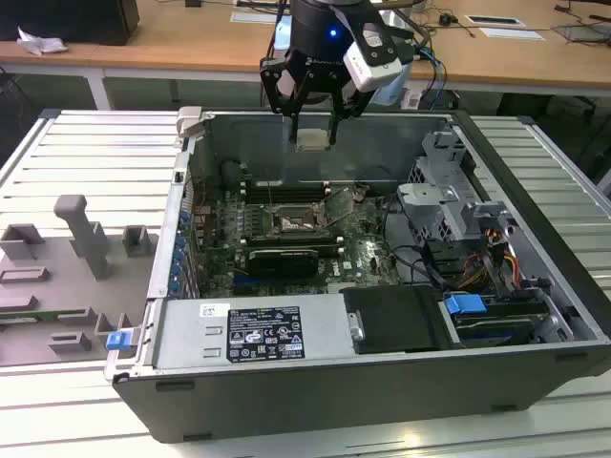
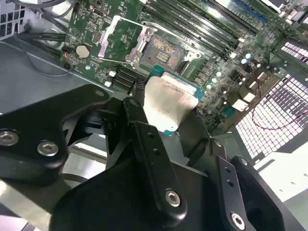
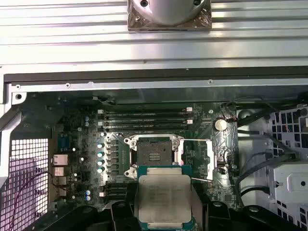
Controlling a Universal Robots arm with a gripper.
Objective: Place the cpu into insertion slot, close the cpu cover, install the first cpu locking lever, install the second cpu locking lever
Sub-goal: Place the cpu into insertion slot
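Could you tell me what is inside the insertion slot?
Nothing: the insertion slot lies bare, contacts showing. The cpu in the gripper covers one frame edge in the first wrist view.

A long wooden desk [image 1: 172,43] stands behind the ribbed grey metal worktable [image 1: 95,157].

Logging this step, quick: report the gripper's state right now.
Gripper: shut on the cpu, held up apart from the insertion slot.

My fingers [image 2: 140,122] black; cpu [image 3: 163,199] pale silver-beige w/ teal edge; insertion slot [image 3: 154,155] dark, silver frame; board [image 3: 86,144] green; case [image 1: 382,386] dark grey.
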